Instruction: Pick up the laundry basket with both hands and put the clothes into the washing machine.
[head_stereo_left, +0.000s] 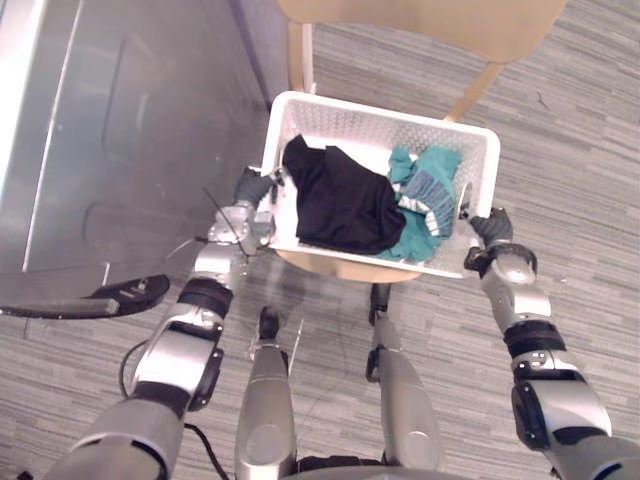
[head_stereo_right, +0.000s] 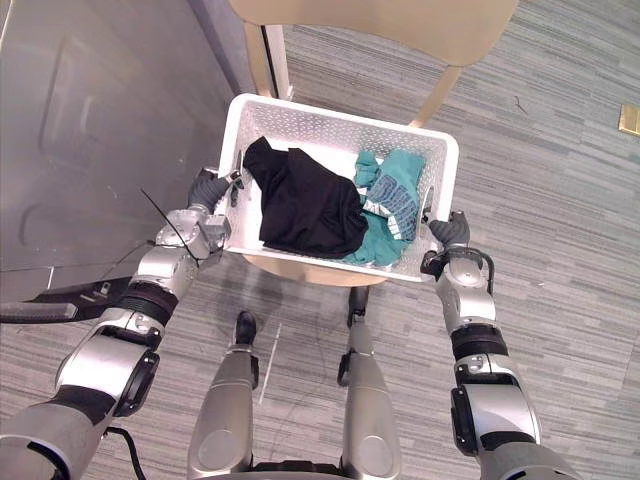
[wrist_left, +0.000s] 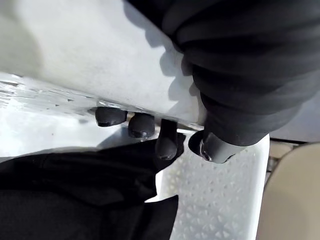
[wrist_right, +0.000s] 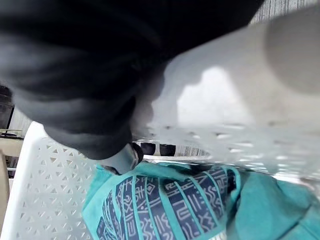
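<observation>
Tilt risk: my left hand (head_stereo_left: 247, 218) and right hand (head_stereo_left: 490, 232) grip the laundry basket (head_stereo_left: 380, 113) rim, fingers (wrist_left: 142, 125) curled, at nine and three o'clock; uneven lifting could spill the clothes (head_stereo_left: 340, 200).

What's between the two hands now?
The white laundry basket with a black garment and teal garment inside; left hand and right hand curl over its side rims. Both eye views.

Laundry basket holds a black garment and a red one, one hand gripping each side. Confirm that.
Not red: the right wrist view shows a teal patterned garment. The rest holds: black garment in the laundry basket, left hand and right hand gripping its sides.
</observation>
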